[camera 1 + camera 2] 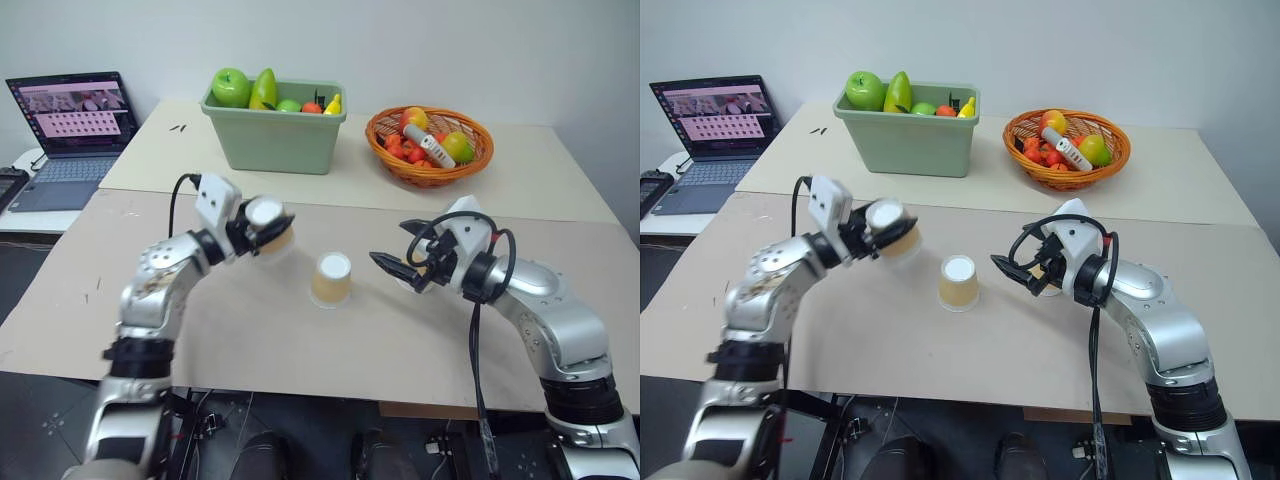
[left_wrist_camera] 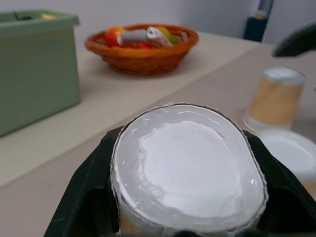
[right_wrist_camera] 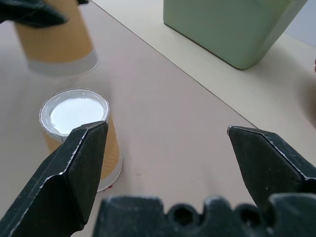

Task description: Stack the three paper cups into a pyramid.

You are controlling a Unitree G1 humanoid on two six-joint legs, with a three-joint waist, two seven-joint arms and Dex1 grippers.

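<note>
The tan paper cup with a white base [image 2: 190, 168] is showing a smooth, slightly glossy white bottom with a crinkled paper edge. The second tan paper cup standing base-up [image 1: 332, 278] is looking matt on its sides. The black two-fingered right gripper [image 3: 165, 148] is appearing as matt, hard plastic with a faint sheen. The pale green rectangular bin [image 1: 274, 130] is looking like smooth, matt plastic. The orange woven basket [image 1: 430, 165] is showing a rough wicker weave. The beige table surface [image 1: 250, 330] is looking flat, smooth and matt.
</note>
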